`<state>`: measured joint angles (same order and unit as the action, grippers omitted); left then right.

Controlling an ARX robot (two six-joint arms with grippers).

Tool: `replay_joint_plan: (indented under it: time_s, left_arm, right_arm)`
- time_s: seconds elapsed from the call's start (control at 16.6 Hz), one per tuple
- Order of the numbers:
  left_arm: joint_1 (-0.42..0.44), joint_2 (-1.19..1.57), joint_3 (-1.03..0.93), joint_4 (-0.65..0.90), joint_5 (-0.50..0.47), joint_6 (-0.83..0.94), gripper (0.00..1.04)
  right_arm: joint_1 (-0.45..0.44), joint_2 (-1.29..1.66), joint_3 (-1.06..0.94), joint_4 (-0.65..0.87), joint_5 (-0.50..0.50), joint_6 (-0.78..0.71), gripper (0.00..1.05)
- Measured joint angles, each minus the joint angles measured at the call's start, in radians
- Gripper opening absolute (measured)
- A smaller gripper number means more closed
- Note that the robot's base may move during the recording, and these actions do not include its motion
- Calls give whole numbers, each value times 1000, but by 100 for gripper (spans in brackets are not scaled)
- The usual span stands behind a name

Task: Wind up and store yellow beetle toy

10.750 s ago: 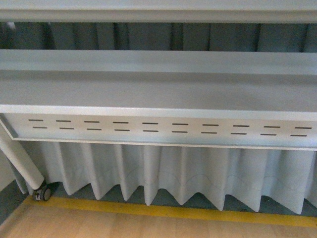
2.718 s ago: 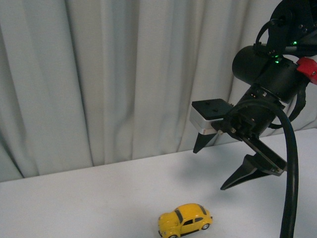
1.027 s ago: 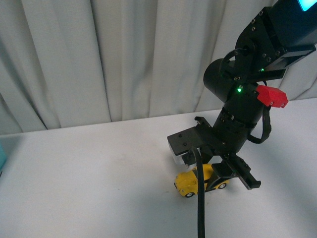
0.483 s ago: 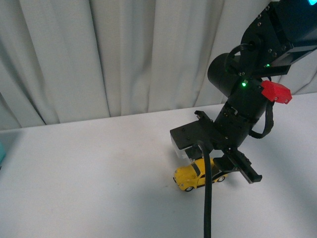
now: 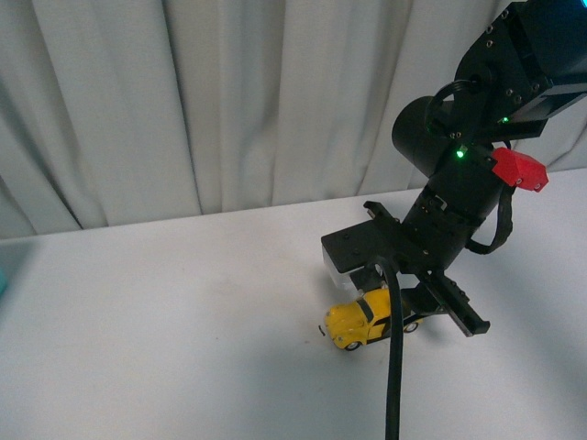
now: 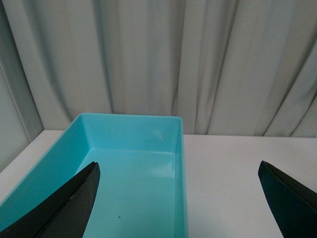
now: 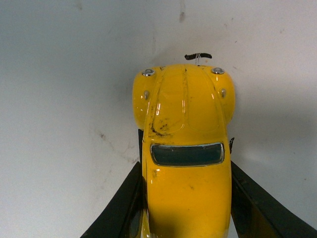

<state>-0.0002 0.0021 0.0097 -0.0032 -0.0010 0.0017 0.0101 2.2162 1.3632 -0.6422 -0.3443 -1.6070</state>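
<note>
The yellow beetle toy (image 5: 359,323) sits on the white desk (image 5: 183,321), clasped at its flanks by my right pincer (image 7: 184,171); winding and storing, likely in the turquoise bin (image 6: 181,148), remain, my left pincer (image 6: 177,171) released.

The right arm (image 5: 426,137) was matte black and cylindrical, with green lights (image 5: 458,156), a red tab (image 5: 519,170), a thick black cable (image 5: 396,367) and flat black fingers (image 5: 456,309).

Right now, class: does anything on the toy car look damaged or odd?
Yes: the yellow beetle toy has dark scuffs on its bonnet just ahead of the windscreen, marring otherwise clean paint. The right gripper grips its sides.
</note>
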Motion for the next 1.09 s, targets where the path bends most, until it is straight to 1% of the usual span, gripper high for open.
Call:
replay_joint_plan:
  time_s: [0.24, 0.42, 0.54, 0.72, 0.85, 0.97, 1.09]
  left_arm:
    - [0, 0, 0, 0, 0, 0, 98]
    - [0, 0, 0, 0, 0, 0, 98]
    - [0, 0, 0, 0, 0, 0, 98]
    - [0, 0, 0, 0, 0, 0, 98]
    - [0, 0, 0, 0, 0, 0, 98]
    - [0, 0, 0, 0, 0, 0, 98]
    - [0, 0, 0, 0, 0, 0, 98]
  right_arm:
    - [-43, -4, -26, 25, -54, -69, 42]
    - [-64, -7, -48, 50, -97, -92, 42]
    - [-138, -20, -123, 113, -182, -118, 42]
    - [-275, -34, -230, 165, -257, -115, 42]
    - [-362, -67, -288, 134, -260, -119, 42]
    - [-400, -82, -314, 123, -256, -120, 42]
    - [-413, -87, -320, 122, -253, -120, 42]
